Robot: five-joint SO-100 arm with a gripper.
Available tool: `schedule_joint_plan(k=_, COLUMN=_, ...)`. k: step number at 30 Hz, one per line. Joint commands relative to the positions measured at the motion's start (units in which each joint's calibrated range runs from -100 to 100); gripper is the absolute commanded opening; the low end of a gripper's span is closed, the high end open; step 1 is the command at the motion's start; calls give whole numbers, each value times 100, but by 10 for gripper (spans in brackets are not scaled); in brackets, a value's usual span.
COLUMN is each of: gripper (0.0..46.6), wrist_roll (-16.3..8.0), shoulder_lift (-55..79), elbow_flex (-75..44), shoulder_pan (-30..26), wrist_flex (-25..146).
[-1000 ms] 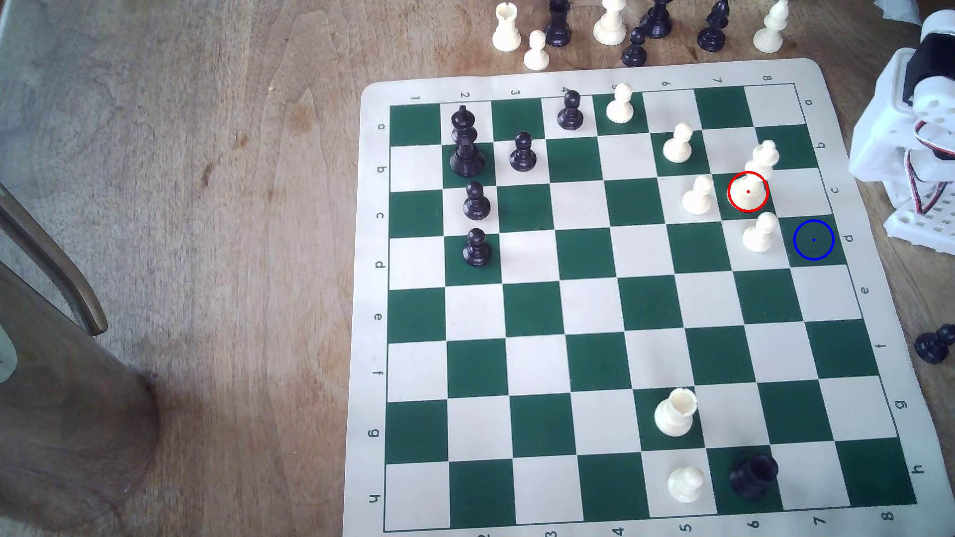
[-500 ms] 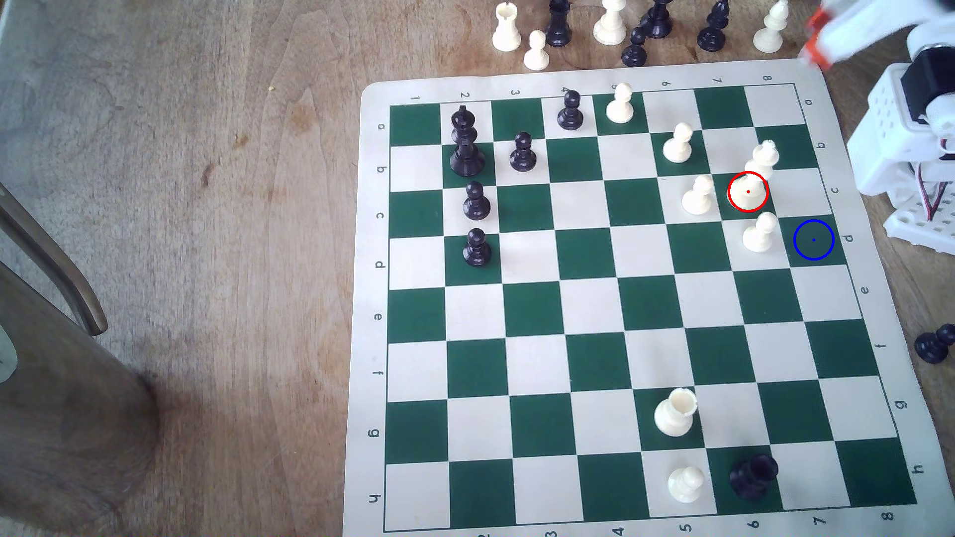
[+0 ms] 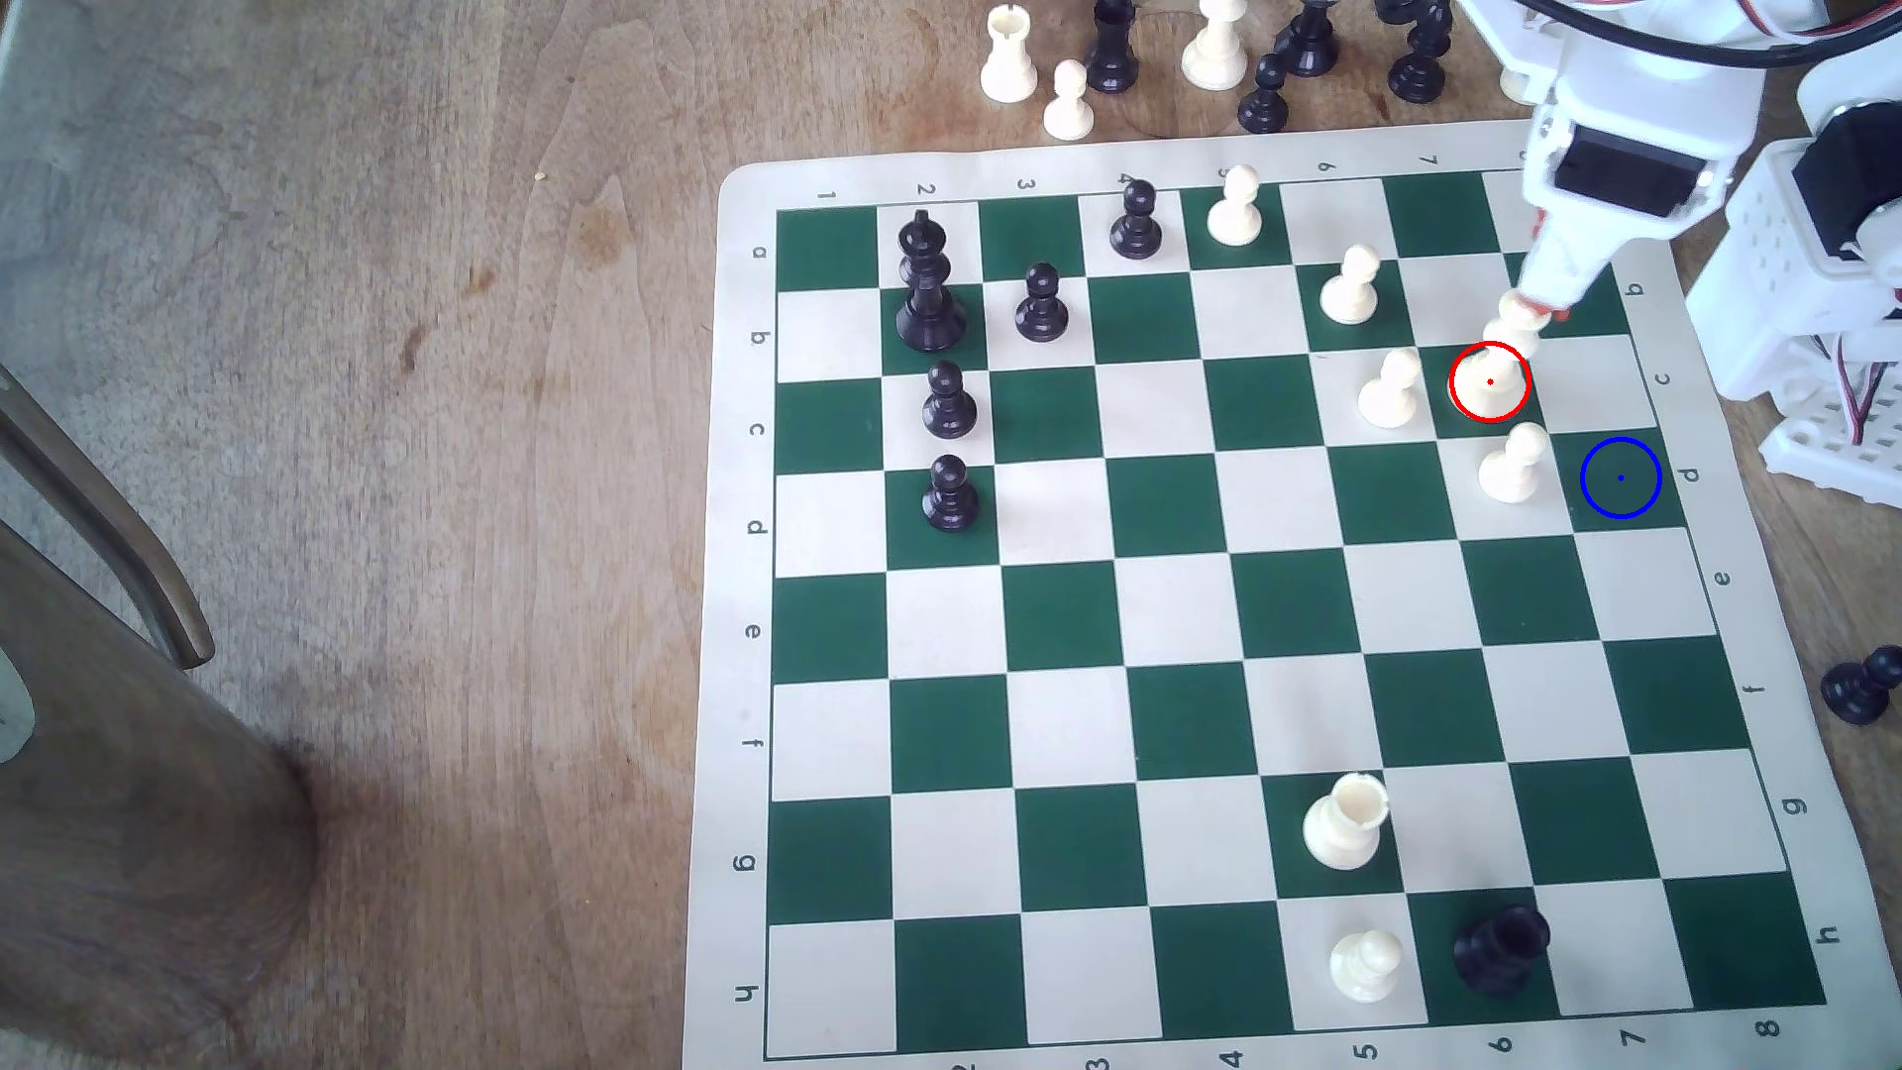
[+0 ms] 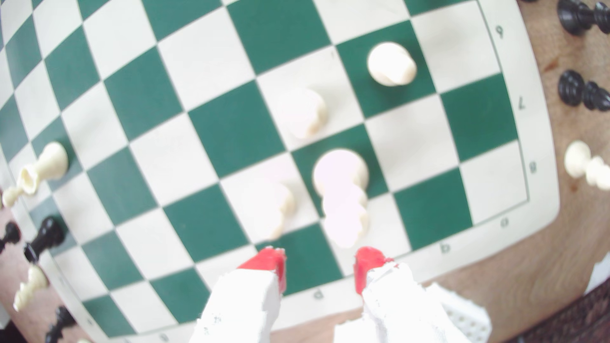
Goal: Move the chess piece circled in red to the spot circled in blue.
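Since the earlier frame, the gripper has been brought over the white queen, jaws apart; neighbouring pawns could be toppled.

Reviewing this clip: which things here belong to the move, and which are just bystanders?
In play:
- tall cream piece ringed in red
- blue-ringed green square
- gripper, open above the board

Bystanders:
- cream pawn beside the target square
- black king
- captured pieces off the board

Wooden worktop carries green-and-cream chess mat, a row of spare pcs beyond its far edge, one black pawn at exterior view's right.
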Motion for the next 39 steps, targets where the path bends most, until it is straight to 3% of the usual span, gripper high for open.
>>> schedule_joint_plan(k=1, gripper=114, wrist_roll=112, shoulder_lift=-102, elbow_flex=235, shoulder_pan=58, wrist_flex=-179)
schedule_joint_plan(k=9, gripper=115, wrist_roll=176, shoulder_lift=-196, elbow_flex=371, shoulder_pan=160, wrist_flex=-294)
schedule_joint_plan(k=10, gripper=173, wrist_roll=181, shoulder_lift=-196, elbow_flex=362, shoulder_pan=191, wrist_flex=-294)
schedule_joint_plan(k=11, gripper=203, wrist_roll=186, shoulder_lift=-179, elbow_flex=353, shoulder_pan=199, wrist_flex=-294)
schedule_joint_plan(k=13, gripper=216, wrist_roll=195, shoulder_lift=-179, elbow_flex=362, shoulder_pan=223, wrist_flex=-294)
schedule_joint_plan(k=23, gripper=185, wrist_roll=352, shoulder_lift=33, elbow_flex=751, shoulder_pan=473, wrist_flex=-466)
schedule_joint_plan(k=33, gripper=179, wrist_roll=357, shoulder_lift=322, elbow_flex=1141, shoulder_pan=559, wrist_flex=-949)
schedule_joint_plan(k=39, gripper=150, wrist_roll=357, shoulder_lift=492, elbow_flex=1268, shoulder_pan=536, wrist_flex=-1047)
